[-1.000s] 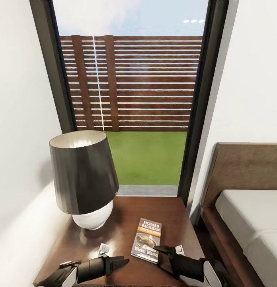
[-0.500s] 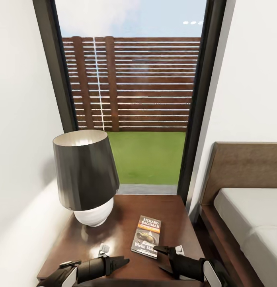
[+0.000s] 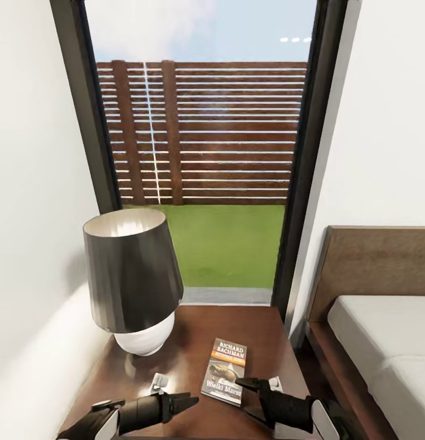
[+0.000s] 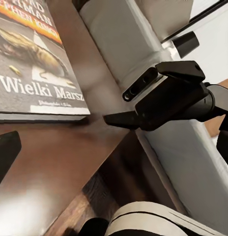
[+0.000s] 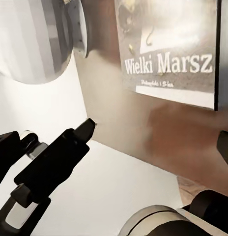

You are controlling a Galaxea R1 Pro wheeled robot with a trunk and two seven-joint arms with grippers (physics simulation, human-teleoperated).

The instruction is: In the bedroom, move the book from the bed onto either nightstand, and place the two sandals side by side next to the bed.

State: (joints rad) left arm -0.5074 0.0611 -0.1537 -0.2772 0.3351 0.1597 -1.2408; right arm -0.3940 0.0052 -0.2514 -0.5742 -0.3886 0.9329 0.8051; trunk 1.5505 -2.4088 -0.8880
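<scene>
A white-walled bedroom with a tall window is seen, and the small dark paperback book (image 3: 225,370) lies flat on the reddish-brown wooden nightstand (image 3: 261,330), at about four o'clock from the grey-shaded white lamp (image 3: 134,281). The right gripper (image 3: 252,397) is spread wide and empty just beside the book; the left gripper (image 3: 187,403) is spread wide too. The book step looks done, so the blue sandals must be found next; since a second ago the whole view has shifted slightly, a camera move.

Bright daylight from the window (image 3: 200,153) glosses the nightstand (image 3: 194,342); wrist views blur close up.
</scene>
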